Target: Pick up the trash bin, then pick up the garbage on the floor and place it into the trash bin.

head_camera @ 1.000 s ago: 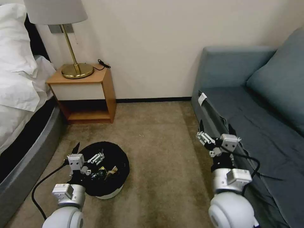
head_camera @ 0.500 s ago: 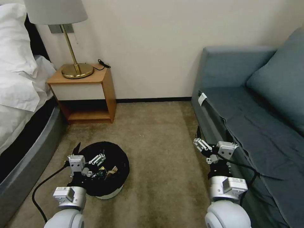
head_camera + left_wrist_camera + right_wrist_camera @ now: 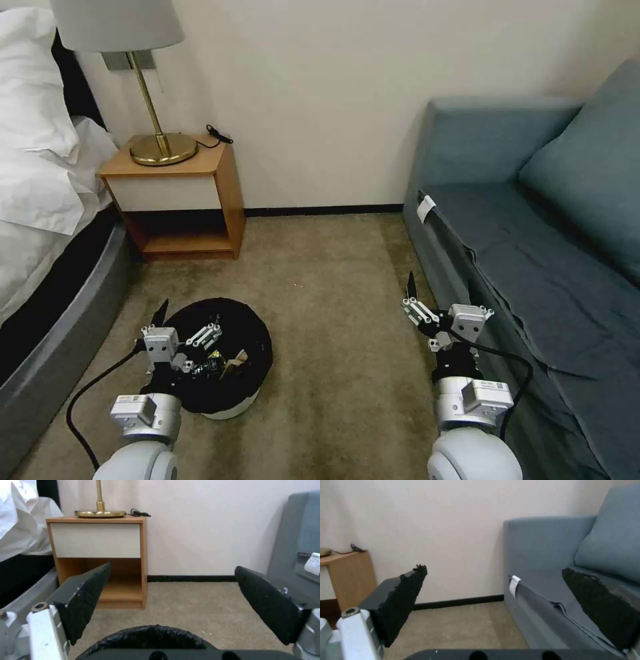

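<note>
I judged collection finished: garbage [image 3: 220, 365] lay inside the round white, black-bagged trash bin [image 3: 230, 353]. Left gripper [image 3: 183, 330] hovered wide above it; right gripper [image 3: 440, 300] hung wide beside the sofa [image 3: 533, 253].

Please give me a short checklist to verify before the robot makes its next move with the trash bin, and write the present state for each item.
1. Trash bin upright on the carpet: ok.
2. Black bag folded over the rim: ok.
3. Left gripper open, over the near side of the bin: ok.
4. Left gripper already gripping the rim: not ok; its fingers hold nothing.
5. Right gripper open and empty, beside the sofa, apart from the bin: ok.
6. Garbage inside the bin: some pieces lie there; whether all four are in, cannot tell.
</note>
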Available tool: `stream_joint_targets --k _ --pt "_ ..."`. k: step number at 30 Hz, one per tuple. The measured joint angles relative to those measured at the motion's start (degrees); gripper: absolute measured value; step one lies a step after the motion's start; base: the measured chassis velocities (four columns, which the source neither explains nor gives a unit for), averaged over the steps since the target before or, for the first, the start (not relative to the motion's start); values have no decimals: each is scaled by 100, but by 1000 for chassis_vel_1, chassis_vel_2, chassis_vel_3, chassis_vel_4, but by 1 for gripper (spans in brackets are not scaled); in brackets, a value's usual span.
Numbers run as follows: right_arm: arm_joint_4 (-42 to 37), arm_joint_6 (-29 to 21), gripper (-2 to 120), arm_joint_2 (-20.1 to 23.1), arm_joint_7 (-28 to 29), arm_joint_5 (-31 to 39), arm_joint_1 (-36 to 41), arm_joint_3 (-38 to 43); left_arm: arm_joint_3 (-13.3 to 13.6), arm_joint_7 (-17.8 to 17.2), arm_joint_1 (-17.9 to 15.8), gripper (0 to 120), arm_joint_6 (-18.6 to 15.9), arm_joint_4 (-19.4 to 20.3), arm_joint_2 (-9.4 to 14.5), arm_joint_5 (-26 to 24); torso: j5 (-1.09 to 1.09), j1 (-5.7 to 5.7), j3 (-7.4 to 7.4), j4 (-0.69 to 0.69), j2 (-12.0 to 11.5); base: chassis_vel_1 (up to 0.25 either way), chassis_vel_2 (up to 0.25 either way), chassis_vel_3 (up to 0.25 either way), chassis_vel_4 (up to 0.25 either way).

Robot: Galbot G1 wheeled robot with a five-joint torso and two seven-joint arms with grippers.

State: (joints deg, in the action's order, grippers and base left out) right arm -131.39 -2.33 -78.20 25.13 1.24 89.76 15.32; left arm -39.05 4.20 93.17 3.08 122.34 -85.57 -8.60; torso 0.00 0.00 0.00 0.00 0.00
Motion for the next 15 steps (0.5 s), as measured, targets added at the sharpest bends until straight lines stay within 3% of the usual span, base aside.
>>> stream_joint_targets --k 15 --pt "1 0 100 6 1 12 -8 -4 -1 -6 -2 100 0 0 0 -5 0 0 0 0 0 0 0 0 0"
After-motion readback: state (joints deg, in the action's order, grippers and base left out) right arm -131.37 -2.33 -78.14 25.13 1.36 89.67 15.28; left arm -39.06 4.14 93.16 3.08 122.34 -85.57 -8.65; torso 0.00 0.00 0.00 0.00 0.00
